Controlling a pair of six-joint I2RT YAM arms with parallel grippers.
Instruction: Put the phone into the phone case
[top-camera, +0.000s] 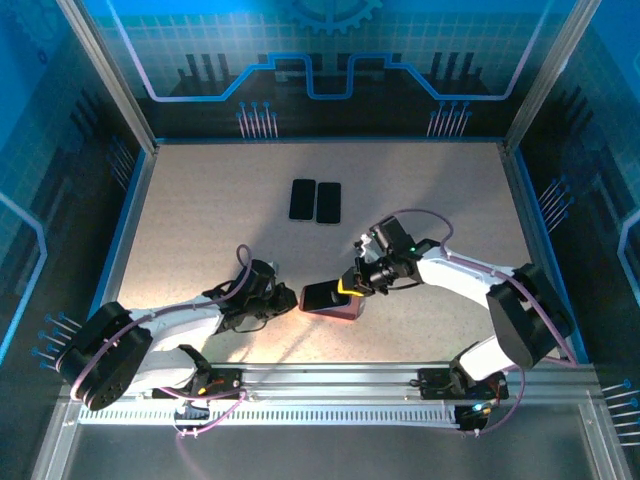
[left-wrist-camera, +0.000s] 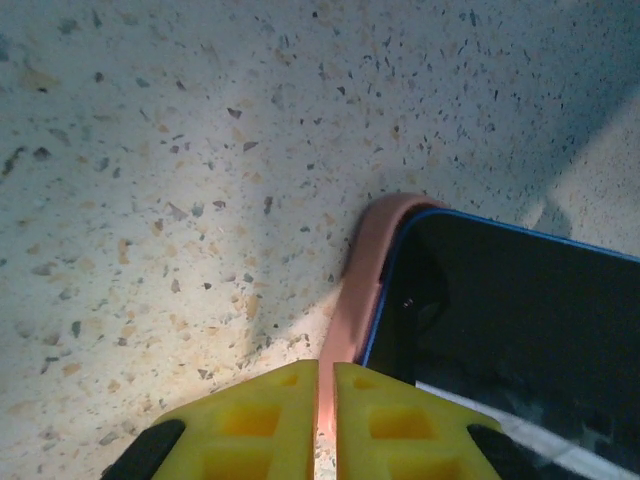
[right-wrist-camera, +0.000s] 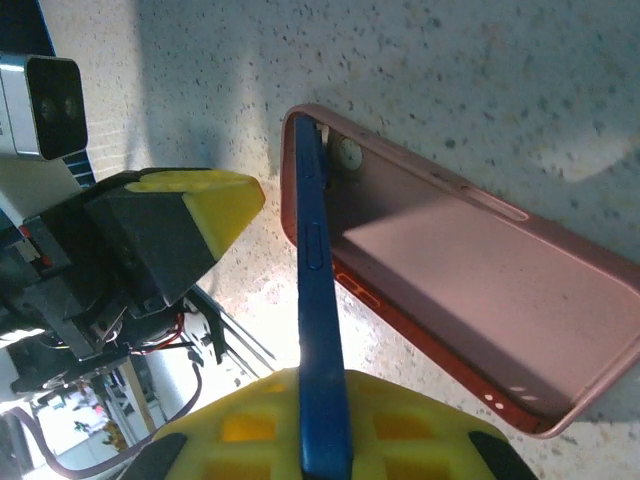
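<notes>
The pink phone case (top-camera: 340, 311) lies open side up near the table's front middle. My right gripper (right-wrist-camera: 322, 385) is shut on the blue-edged phone (right-wrist-camera: 315, 280), holding it on edge and tilted, its far end tucked into the case (right-wrist-camera: 470, 270) at the camera-hole corner. In the top view the right gripper (top-camera: 351, 288) sits over the case's right part, with the dark phone (top-camera: 322, 294) slanting left. My left gripper (left-wrist-camera: 326, 368) is at the case's left end, its yellow fingers nearly shut just short of the pink rim (left-wrist-camera: 358, 285) beside the phone's screen (left-wrist-camera: 500, 310).
Two more dark phones (top-camera: 302, 199) (top-camera: 328, 202) lie side by side at the table's far middle. The left gripper's yellow finger (right-wrist-camera: 195, 205) stands close beside the case's corner in the right wrist view. Metal rails (top-camera: 330, 378) run along the near edge.
</notes>
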